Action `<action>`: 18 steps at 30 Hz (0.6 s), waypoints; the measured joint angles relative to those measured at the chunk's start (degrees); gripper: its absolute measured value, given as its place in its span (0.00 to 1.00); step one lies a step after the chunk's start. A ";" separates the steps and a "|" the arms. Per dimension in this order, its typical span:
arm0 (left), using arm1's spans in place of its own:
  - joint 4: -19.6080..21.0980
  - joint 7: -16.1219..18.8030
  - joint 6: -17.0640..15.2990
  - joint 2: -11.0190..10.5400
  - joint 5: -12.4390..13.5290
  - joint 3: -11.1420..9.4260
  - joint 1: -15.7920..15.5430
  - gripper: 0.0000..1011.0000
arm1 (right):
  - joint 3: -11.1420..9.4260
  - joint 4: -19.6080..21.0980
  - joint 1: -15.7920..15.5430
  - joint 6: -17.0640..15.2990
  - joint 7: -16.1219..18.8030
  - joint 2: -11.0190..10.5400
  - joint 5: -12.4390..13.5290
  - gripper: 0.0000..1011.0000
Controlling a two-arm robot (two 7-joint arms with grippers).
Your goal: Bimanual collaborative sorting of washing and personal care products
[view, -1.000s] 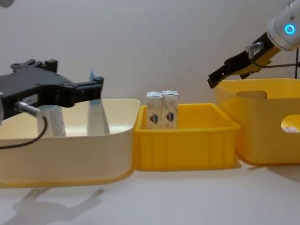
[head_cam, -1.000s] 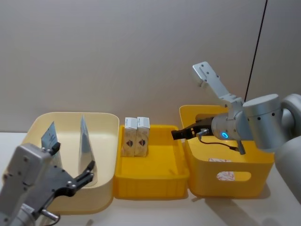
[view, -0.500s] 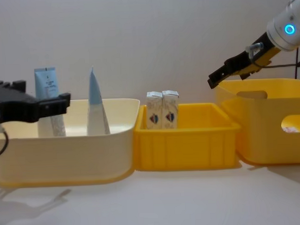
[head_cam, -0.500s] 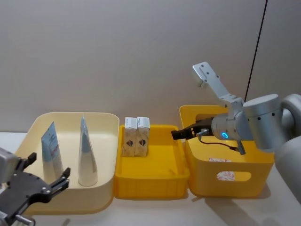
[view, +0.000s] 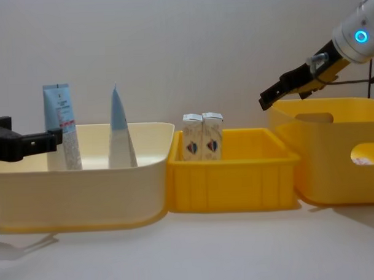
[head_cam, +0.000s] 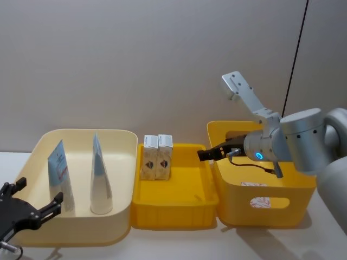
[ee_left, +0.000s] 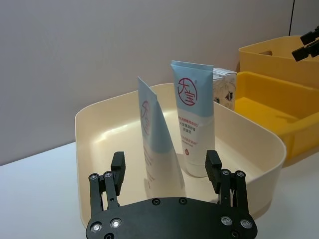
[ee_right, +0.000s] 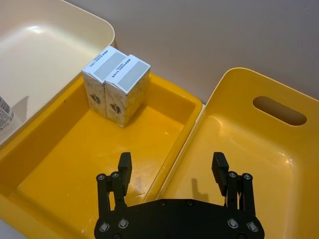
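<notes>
At far left, the left gripper (head_cam: 40, 191) is hovering with jaws spread and empty, just outside the near rim of the cream tub (head_cam: 81, 131). It is facing the two light-blue tubes (head_cam: 99, 173) standing upright inside. Next along, two speckled cartons (head_cam: 156, 157) are sitting side by side at the back of the shallow yellow tray (head_cam: 173, 216). Farther right, the right gripper (ee_right: 172, 160) — also spread and empty — is hanging above the wall between the tray and the deep yellow bin (head_cam: 271, 208). Any retreat by the left arm should be running straight back — those tubes look ready to tip at a nudge.
</notes>
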State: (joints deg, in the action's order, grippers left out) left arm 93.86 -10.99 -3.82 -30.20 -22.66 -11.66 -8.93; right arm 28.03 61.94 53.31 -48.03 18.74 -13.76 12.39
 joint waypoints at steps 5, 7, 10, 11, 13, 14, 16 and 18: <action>-1.95 -1.67 0.00 0.18 -0.23 -0.24 -1.91 0.99 | 0.00 0.00 0.00 0.00 -0.01 0.00 0.00 0.99; -2.61 -2.24 0.01 0.28 -0.26 -0.43 -2.57 0.99 | 0.00 0.00 0.00 0.00 -0.01 0.00 0.00 0.99; -3.92 -3.49 -0.01 0.56 -0.29 -0.89 -4.02 0.99 | 0.00 0.00 0.00 0.00 -0.01 0.00 0.00 0.99; -4.64 -4.13 -0.04 0.71 -0.28 -1.11 -4.73 0.99 | 0.00 0.00 0.00 0.00 -0.01 0.00 0.00 0.99; -5.30 -4.65 -0.11 0.87 -0.29 -1.33 -5.35 0.99 | 0.00 0.00 -0.01 0.00 -0.01 0.00 0.00 0.99; -5.70 -4.92 -0.15 0.97 -0.29 -1.46 -5.79 0.99 | 0.00 0.00 0.00 0.00 -0.01 0.00 0.00 0.99; -7.16 -5.92 -0.36 1.30 -0.24 -1.93 -7.12 0.99 | 0.00 0.00 0.00 0.00 -0.01 0.00 0.00 0.99; -7.80 -6.40 -0.49 1.44 -0.19 -2.15 -7.70 0.99 | 0.00 0.00 0.00 0.00 -0.01 0.00 0.00 0.99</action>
State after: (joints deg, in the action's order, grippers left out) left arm 86.06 -17.39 -4.31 -28.76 -22.86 -13.81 -16.64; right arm 28.03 61.95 53.31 -48.03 18.73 -13.76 12.39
